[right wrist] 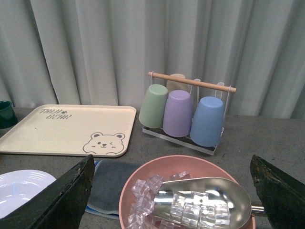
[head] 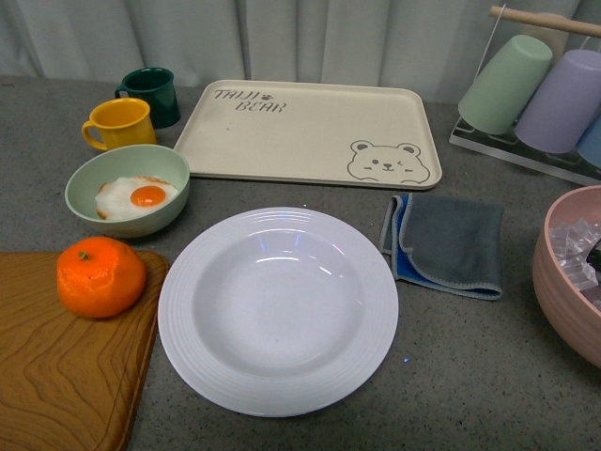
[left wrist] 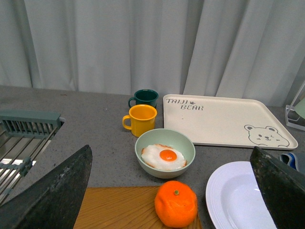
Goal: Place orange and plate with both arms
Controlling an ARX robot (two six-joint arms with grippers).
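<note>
The orange (head: 100, 275) sits on the far corner of a wooden cutting board (head: 66, 376) at the front left; the left wrist view shows the orange (left wrist: 176, 203) too. The white ridged plate (head: 278, 308) lies flat on the grey table, just right of the orange. My left gripper (left wrist: 174, 191) is open and hangs above and short of the orange, its dark fingers (left wrist: 52, 193) wide apart. My right gripper (right wrist: 174, 191) is open above and short of a pink bowl. A slice of the plate (right wrist: 19, 188) appears in the right wrist view. Neither arm appears in the front view.
A beige bear-print tray (head: 310, 132) lies behind the plate. A green bowl with a fried egg (head: 128, 193), a yellow mug (head: 120, 122) and a dark green mug (head: 152, 94) stand at the left. A grey-blue cloth (head: 446, 244), a pink bowl of ice with a metal scoop (right wrist: 190, 200) and a cup rack (right wrist: 183, 112) are at the right.
</note>
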